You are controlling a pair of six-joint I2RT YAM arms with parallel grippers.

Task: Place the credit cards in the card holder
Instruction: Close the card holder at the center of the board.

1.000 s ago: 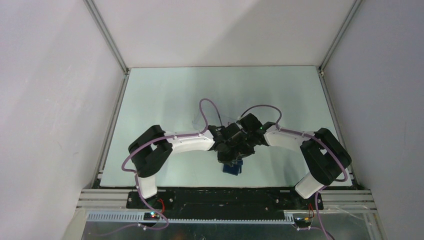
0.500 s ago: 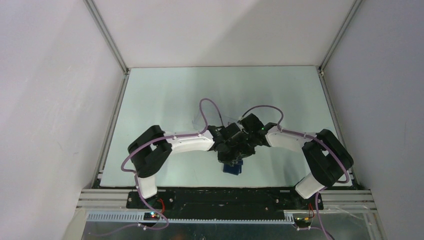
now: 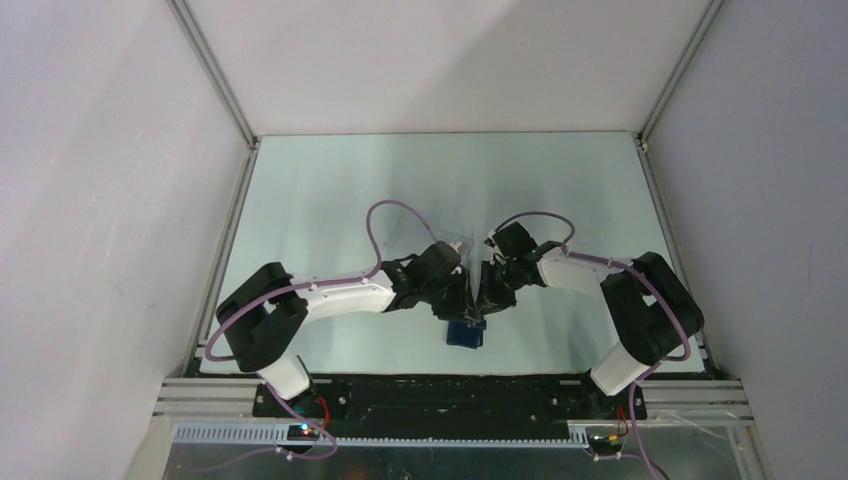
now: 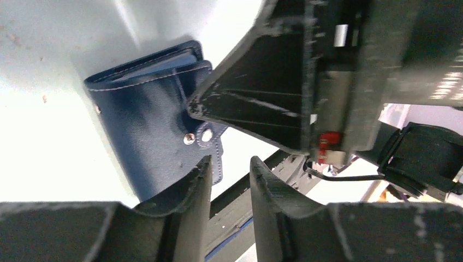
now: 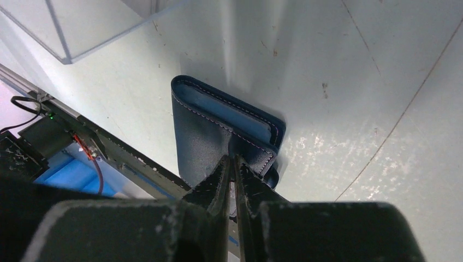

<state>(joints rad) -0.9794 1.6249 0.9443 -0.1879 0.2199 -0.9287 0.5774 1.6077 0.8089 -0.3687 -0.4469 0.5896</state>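
Presently the right pincer [image 5: 233, 161] is clenched on the near flap of the card holder [image 5: 210, 123]. This navy wallet is partly folded, and its lighter blue lining shows just beyond the fingertips, by the near edge of the table [image 5: 382, 82]. The left pincer [image 4: 230, 164] stands released, with nothing between its jaws, and the wallet's snap strap [image 4: 206, 136] lies just ahead of one fingertip. One clear plastic box shows farther beyond the right pincer, apart from the wallet.
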